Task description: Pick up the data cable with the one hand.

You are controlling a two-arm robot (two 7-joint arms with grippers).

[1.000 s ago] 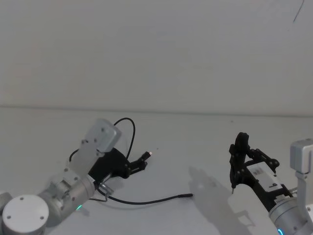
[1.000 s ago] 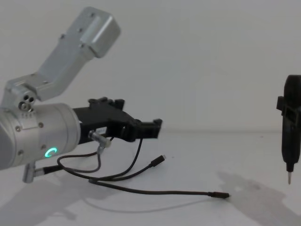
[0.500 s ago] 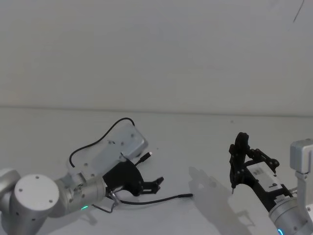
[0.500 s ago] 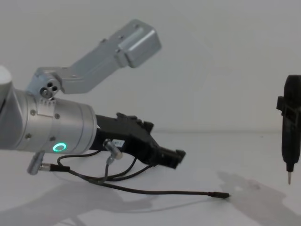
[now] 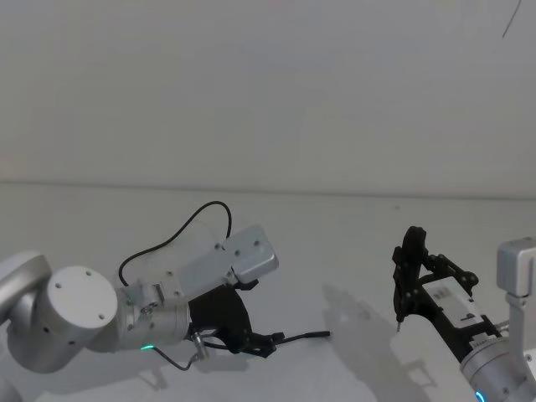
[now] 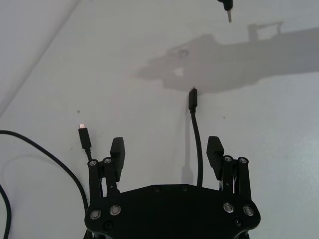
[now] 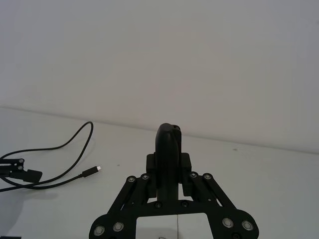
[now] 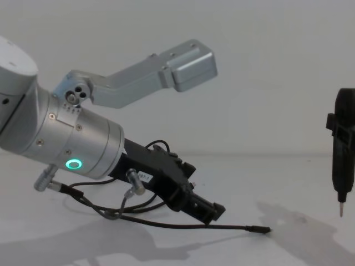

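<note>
matte black and angular, the left gripper (image 6: pixel 166 152) sits low over the white table (image 6: pixel 279 149) at the left, on a thick silver wrist (image 8: pixel 66 147) with a green glowing ring (image 8: pixel 72 164). the left wrist view gives what the side-on views cannot: the two fingers (image 6: pixel 117 150) stand wide apart. the data cable (image 6: pixel 197 134) runs up between them, nearer one finger, and ends in a slim dark plug (image 6: pixel 192 98) just ahead. a second small plug (image 6: pixel 83 136) with a pale tip lies outside the other finger.

the chest view adds the height. the fingertips hang just above the cord, which lies flat on the table and trails right to its plug. the head view shows more cable looping away behind the arm.

to the right, well apart, the right gripper (image 7: pixel 168 172) is clamped on a black pen-like tool (image 7: pixel 168 142). the chest view shows its thin metal tip (image 8: pixel 340 210) pointing down.

a small white label (image 8: pixel 143 177) on the left gripper carries print too small to read. the same goes for the white plate (image 5: pixel 448 303) on the right gripper.
</note>
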